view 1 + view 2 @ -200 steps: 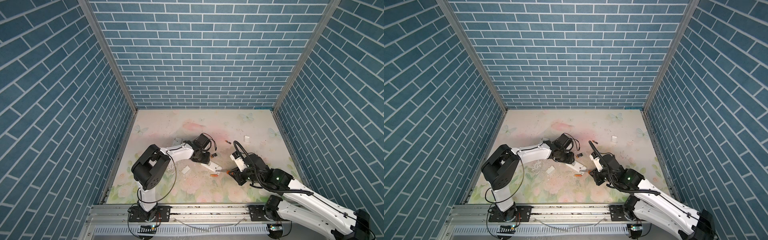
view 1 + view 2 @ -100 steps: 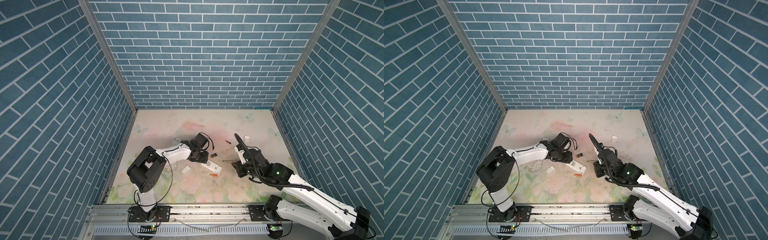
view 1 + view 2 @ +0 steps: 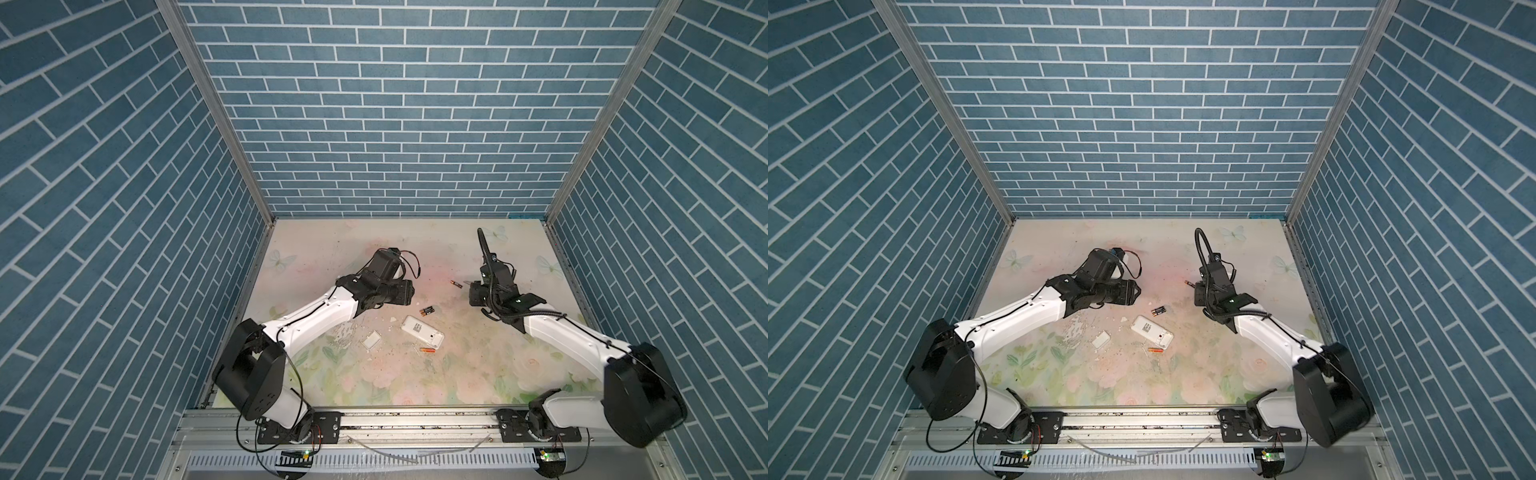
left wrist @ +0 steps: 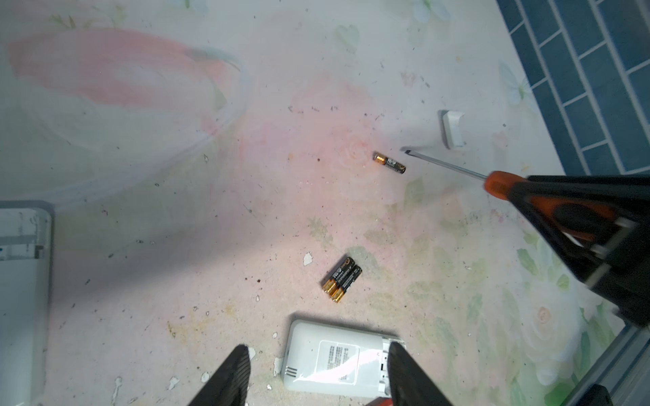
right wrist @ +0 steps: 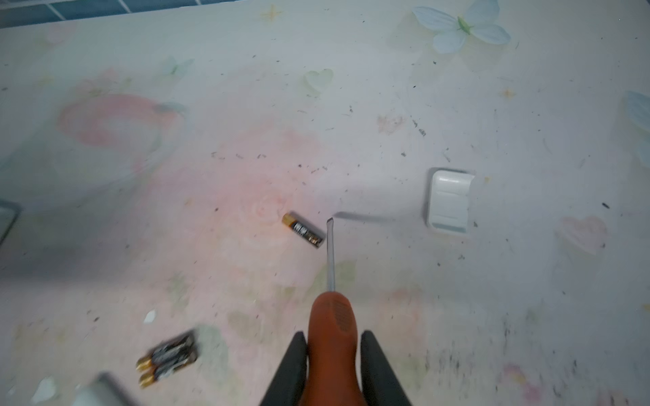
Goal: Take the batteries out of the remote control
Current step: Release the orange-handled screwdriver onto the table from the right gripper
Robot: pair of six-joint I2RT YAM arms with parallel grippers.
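Note:
The white remote control (image 3: 422, 331) (image 4: 337, 358) lies back-up in mid-table, its battery bay uncovered at the end nearer the front edge. Two black, gold-ended batteries (image 3: 427, 311) (image 4: 342, 279) (image 5: 169, 355) lie side by side just beyond it. A third (image 3: 456, 284) (image 5: 303, 230) lies farther back right, and an orange one (image 3: 427, 351) lies in front of the remote. My left gripper (image 3: 409, 293) (image 4: 318, 348) hovers open and empty, back-left of the remote. My right gripper (image 3: 473, 286) (image 5: 334, 339) is shut on an orange-handled screwdriver (image 5: 332, 316), whose tip is beside the lone battery.
A white battery cover (image 3: 371, 340) lies left of the remote, with paint flecks around it. Another white cover piece (image 5: 448, 200) (image 4: 453, 129) lies to the right of the screwdriver tip. Blue brick walls (image 3: 395, 124) enclose the table on three sides.
My left gripper has opened and drawn back from the remote. My right arm has carried the screwdriver from the remote's front end to the back right, near the lone battery.

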